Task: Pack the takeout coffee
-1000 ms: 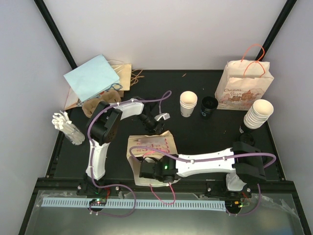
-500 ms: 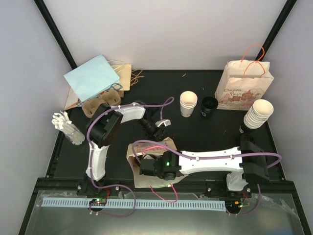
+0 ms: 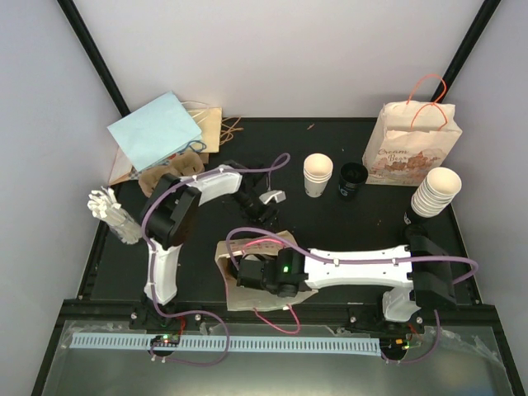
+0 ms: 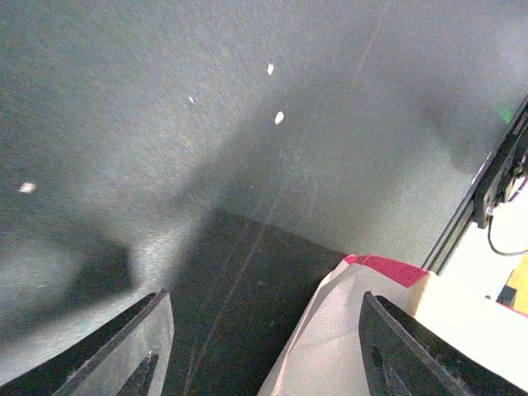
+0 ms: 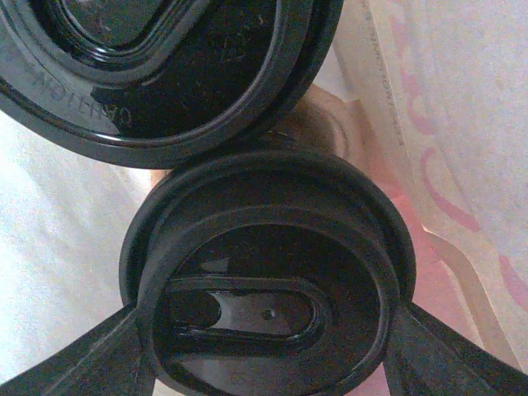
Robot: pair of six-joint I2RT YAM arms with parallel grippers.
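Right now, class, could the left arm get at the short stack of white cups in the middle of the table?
Probably yes: the left gripper hovers open near the white cups, with only bare table between them.

Both arms are built from white links [image 3: 161, 266] joined by bulky black housings [image 3: 171, 216]. A thin purple cable [image 3: 247, 232] is looped along each arm. A small green light [image 3: 286, 268] is lit near the right wrist. Dark grey, slightly glossy fingers [image 4: 124, 355] are seen at the left wrist.
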